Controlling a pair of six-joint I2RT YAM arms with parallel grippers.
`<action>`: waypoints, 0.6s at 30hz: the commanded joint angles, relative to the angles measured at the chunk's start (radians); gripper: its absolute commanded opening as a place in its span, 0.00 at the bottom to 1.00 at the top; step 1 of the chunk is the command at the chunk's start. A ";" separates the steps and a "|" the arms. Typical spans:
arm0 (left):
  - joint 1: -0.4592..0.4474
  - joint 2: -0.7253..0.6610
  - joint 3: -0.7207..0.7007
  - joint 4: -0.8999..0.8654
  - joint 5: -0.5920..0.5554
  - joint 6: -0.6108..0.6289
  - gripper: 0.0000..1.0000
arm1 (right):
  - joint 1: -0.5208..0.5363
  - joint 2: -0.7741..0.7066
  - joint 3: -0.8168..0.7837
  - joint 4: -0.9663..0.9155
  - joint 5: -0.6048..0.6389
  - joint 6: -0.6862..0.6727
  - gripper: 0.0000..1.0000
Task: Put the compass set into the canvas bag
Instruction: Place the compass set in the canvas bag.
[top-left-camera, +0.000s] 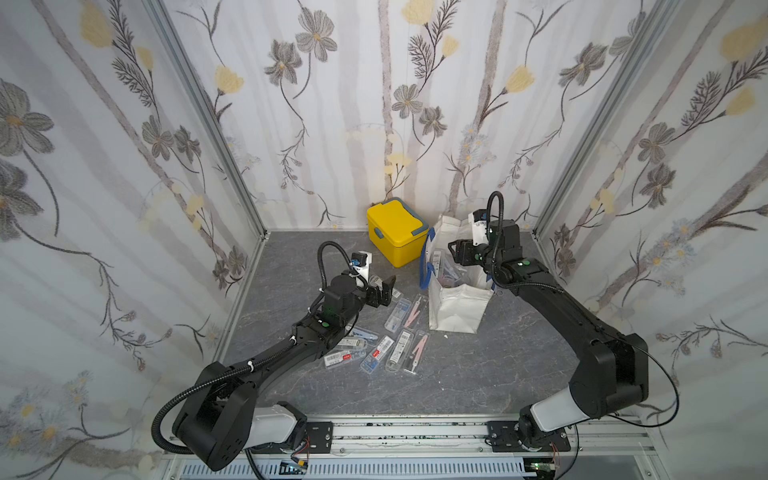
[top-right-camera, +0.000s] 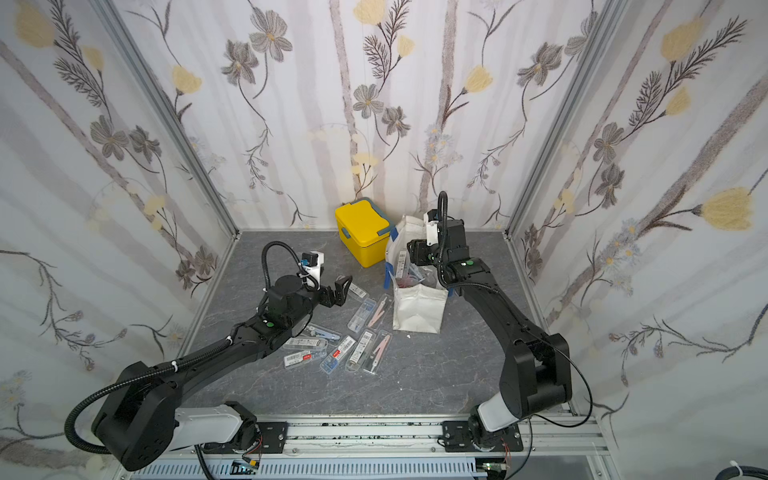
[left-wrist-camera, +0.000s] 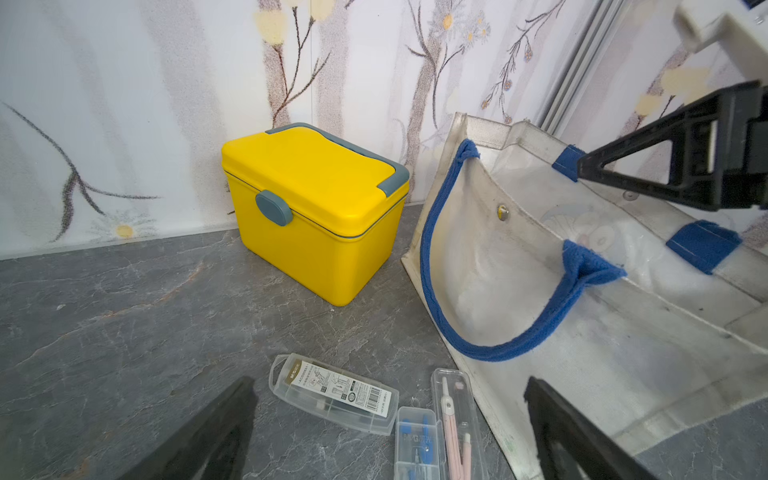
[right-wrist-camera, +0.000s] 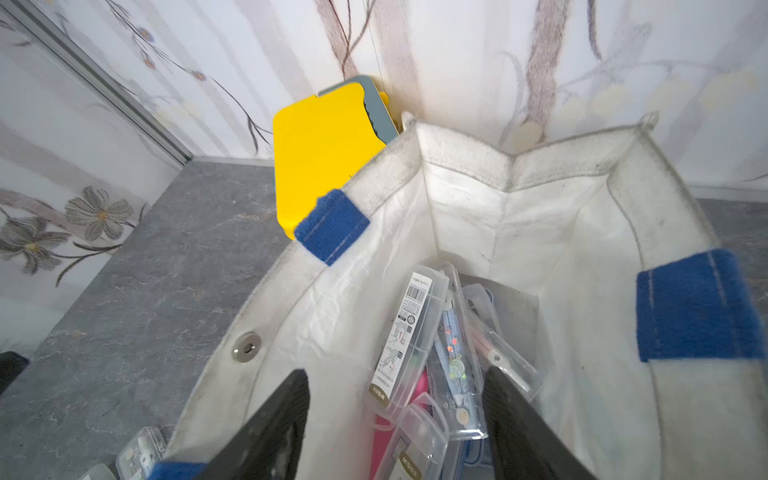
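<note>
The off-white canvas bag (top-left-camera: 457, 303) (top-right-camera: 417, 309) with blue handles stands open right of centre. Several clear compass set cases lie inside it; a labelled one (right-wrist-camera: 409, 332) leans upright among them. My right gripper (right-wrist-camera: 395, 415) (top-left-camera: 456, 251) hangs in the bag's mouth, jaws apart, touching none of the cases below. Several more compass set cases (top-left-camera: 398, 314) (top-right-camera: 360, 316) lie scattered on the table left of the bag. My left gripper (top-left-camera: 386, 291) (left-wrist-camera: 386, 432) hovers wide open over the nearest ones (left-wrist-camera: 332, 392), holding nothing.
A shut yellow lidded box (top-left-camera: 397, 232) (left-wrist-camera: 316, 208) stands against the back wall, just left of the bag. Patterned walls close in the dark grey table (top-left-camera: 478, 374) on three sides. A blue handle (left-wrist-camera: 440, 291) droops down the bag's left side.
</note>
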 joint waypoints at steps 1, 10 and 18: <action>0.001 -0.012 -0.001 -0.006 -0.012 0.016 1.00 | 0.008 -0.048 -0.029 0.088 -0.030 -0.030 0.71; 0.030 -0.059 -0.049 0.041 -0.191 -0.099 1.00 | 0.120 -0.150 -0.077 0.168 -0.038 -0.075 0.87; 0.087 -0.065 -0.055 0.001 -0.217 -0.203 1.00 | 0.234 -0.201 -0.157 0.311 -0.085 -0.127 0.99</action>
